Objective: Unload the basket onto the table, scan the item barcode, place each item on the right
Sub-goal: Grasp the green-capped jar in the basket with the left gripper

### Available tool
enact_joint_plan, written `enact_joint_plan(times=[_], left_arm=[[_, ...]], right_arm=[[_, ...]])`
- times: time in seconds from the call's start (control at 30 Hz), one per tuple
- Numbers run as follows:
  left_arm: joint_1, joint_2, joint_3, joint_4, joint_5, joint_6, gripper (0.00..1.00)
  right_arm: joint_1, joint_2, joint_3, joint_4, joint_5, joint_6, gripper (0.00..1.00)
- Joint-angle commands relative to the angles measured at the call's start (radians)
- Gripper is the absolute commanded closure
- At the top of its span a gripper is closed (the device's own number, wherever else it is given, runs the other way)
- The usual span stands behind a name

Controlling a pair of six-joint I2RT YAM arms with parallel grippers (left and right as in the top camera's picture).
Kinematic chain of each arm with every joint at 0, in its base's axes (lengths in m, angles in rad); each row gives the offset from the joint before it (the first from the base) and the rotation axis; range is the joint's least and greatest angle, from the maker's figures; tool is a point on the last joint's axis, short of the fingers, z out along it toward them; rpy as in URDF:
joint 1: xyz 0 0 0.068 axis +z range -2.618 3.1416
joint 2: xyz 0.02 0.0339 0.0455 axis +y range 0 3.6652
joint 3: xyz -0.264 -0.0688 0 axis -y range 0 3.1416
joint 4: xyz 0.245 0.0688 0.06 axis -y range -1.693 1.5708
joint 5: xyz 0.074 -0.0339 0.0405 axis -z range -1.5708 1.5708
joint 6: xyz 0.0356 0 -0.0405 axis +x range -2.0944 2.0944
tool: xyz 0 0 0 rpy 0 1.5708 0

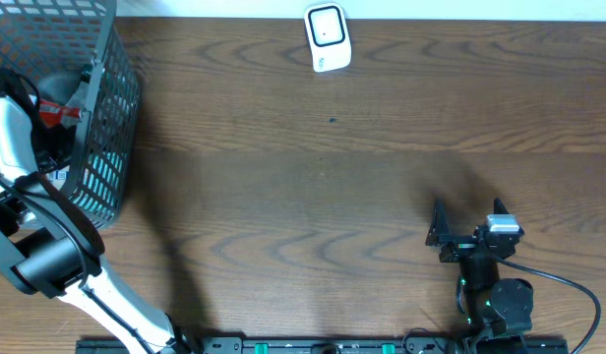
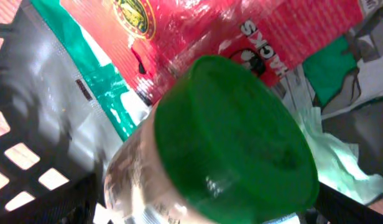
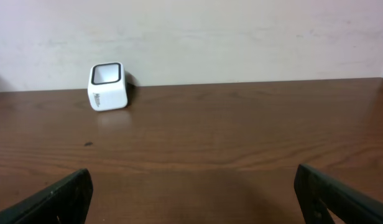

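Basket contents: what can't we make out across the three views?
- Barcodes: none readable on the jar or red packet; the left wrist view is too close and blurred, and the frame edges crop both.
- Basket contents, overhead: the mesh wall and the left arm cover them.
- Scanner: too small in the overhead and right wrist views to make out its markings.

Open worktop (image 1: 323,197), crowded plastic basket (image 1: 106,147)
A white scanner (image 1: 328,37) stands far centre; at left, packets (image 2: 198,31) press around a green-lidded jar (image 2: 235,137) inside the basket.
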Motion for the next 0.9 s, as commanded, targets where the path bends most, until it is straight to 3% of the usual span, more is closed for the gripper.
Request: enact_joint_plan(times=[0.0, 0.5, 0.63, 0.77, 0.87], left_arm=[[0.005, 0.013, -0.043, 0.034, -0.005, 0.013, 0.01], [0.005, 0.011, -0.07, 0.062, 0.021, 0.013, 0.11], [0.005, 0.01, -0.067, 0.063, 0.021, 0.013, 0.23], [0.005, 0.01, -0.067, 0.064, 0.021, 0.013, 0.14], [0.005, 0.01, -0.068, 0.058, 0.021, 0.013, 0.13]], right_arm=[[-0.012, -0.005, -0.001, -0.003, 0.012, -0.005, 0.01], [-0.012, -0.005, -0.001, -0.003, 0.012, -0.005, 0.01], [-0.012, -0.005, -0.001, -0.003, 0.012, -0.004, 0.01], [-0.012, -0.005, -0.001, -0.003, 0.012, -0.005, 0.01], [-0.012, -0.005, -0.001, -0.003, 0.012, -0.005, 0.01]])
